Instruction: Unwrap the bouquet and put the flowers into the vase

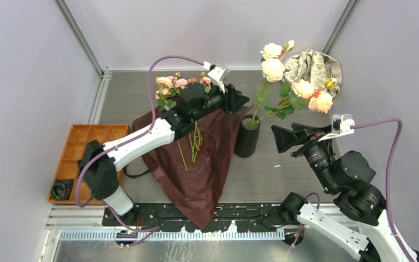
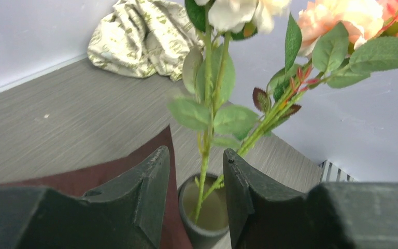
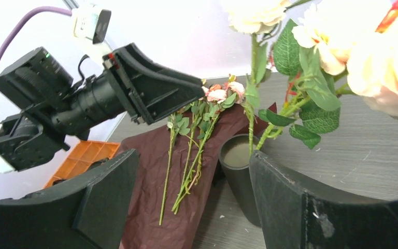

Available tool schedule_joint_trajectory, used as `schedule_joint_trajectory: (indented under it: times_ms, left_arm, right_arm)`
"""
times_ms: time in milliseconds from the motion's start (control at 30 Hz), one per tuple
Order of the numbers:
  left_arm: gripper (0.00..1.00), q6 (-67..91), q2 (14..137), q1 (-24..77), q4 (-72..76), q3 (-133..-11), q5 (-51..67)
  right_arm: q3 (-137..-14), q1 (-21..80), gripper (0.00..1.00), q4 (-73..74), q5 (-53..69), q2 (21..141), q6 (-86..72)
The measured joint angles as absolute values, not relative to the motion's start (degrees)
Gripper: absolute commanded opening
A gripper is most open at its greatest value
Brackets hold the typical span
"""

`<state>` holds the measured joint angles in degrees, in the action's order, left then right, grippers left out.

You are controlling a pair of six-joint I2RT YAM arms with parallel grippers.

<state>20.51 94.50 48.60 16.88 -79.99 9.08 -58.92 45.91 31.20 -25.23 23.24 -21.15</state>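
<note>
The black vase (image 1: 247,139) stands at mid-table, right of the dark red wrapping paper (image 1: 196,169). Cream and peach flowers (image 1: 304,89) stand in it, stems leaning right. My left gripper (image 1: 241,101) hovers just above and left of the vase, open; in its wrist view the jaws (image 2: 196,153) stand apart with the stems (image 2: 205,140) running down past the gap into the vase (image 2: 190,232). More pink flowers (image 1: 173,83) lie on the paper, partly under the left arm. My right gripper (image 1: 281,137) is open and empty, right of the vase (image 3: 238,166).
A beige patterned cloth (image 1: 315,67) lies crumpled at the back right corner. An orange compartment tray (image 1: 82,150) sits at the left edge with a black coil in its near cell. The loose stems (image 3: 189,155) stretch down the paper (image 3: 150,207).
</note>
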Motion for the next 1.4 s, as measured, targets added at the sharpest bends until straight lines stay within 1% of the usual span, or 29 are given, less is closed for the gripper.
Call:
schedule_joint_trajectory:
  times_ms: [133, 300, 467, 567, 667, 800, 967, 1033, 1133, 1200, 1300, 1400]
  left_arm:
    - [0.43, 20.53, 87.13, 49.12, 13.08, -74.50, 4.93]
    - [0.45, 20.47, 71.05, 50.57, 6.52, -66.76, -3.27]
    - [0.45, 20.03, 53.76, 51.00, -0.84, -65.67, -12.69]
    - [0.46, 19.90, 47.24, 51.00, -5.72, -66.50, -17.39]
    - [0.46, 19.99, 41.95, 51.00, -11.16, -67.88, -21.65]
    - [0.46, 20.38, 39.68, 51.00, -18.26, -70.46, -25.98]
    - [0.46, 20.43, 39.53, 51.00, -26.68, -72.23, -31.11]
    - [0.46, 20.43, 39.46, 51.00, -30.17, -72.79, -33.52]
    - [0.46, 20.43, 39.48, 51.00, -34.72, -74.74, -36.36]
    - [0.46, 20.49, 39.44, 51.00, -36.75, -76.12, -37.95]
    - [0.47, 20.51, 39.07, 51.00, -38.48, -76.62, -39.16]
    - [0.48, 20.49, 38.50, 51.00, -39.94, -76.23, -39.81]
  right_arm:
    - [-61.49, 45.91, 0.84, 30.50, -24.12, 26.83, -21.15]
    - [-68.10, 45.89, 0.83, 27.81, -20.82, 36.64, -21.41]
    - [-75.55, 46.83, 0.82, 24.34, -16.32, 50.19, -22.52]
    - [-81.60, 50.54, 0.81, 23.97, -16.49, 59.37, -22.00]
    - [-92.01, 55.66, 0.80, 25.47, -18.33, 72.16, -20.01]
    - [-105.58, 58.35, 0.79, 30.24, -18.63, 88.27, -20.01]
    - [-121.21, 58.22, 0.78, 38.50, -19.35, 106.48, -22.11]
    - [-128.07, 57.84, 0.75, 42.41, -19.33, 114.56, -23.09]
    - [-137.88, 57.08, 0.66, 47.79, -18.79, 126.48, -24.58]
    - [-142.98, 56.23, 0.64, 50.37, -17.89, 133.16, -25.78]
    - [-145.82, 54.15, 0.62, 52.38, -16.01, 140.84, -28.14]
    - [-145.69, 52.27, 0.60, 53.49, -14.48, 145.03, -29.82]
